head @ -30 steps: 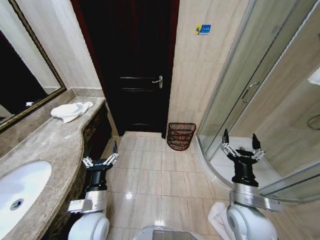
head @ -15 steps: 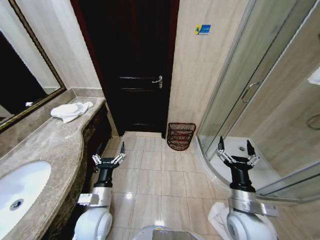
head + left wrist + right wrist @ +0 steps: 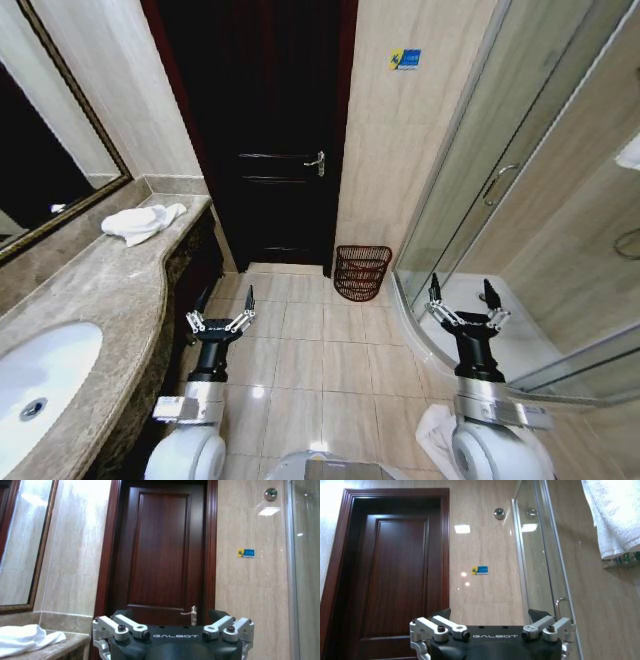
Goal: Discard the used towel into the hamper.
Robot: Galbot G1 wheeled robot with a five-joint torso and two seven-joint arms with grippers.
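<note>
left tool (image 3: 222, 307): black body, silver-grey finger links, dark tips, small screws | right tool (image 3: 463, 303): same build | wrists: black cylinders, white "GALBOT" lettering on black housing | forearms: silver-grey bracket collars above rounded glossy white shells | base: white curved edge between both arms

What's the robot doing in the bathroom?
It isn't holding anything right now. The left tool and the right tool are both open and empty, held out forward. A crumpled white towel lies at the far end of the counter. The wire hamper stands on the floor beside the dark door.
</note>
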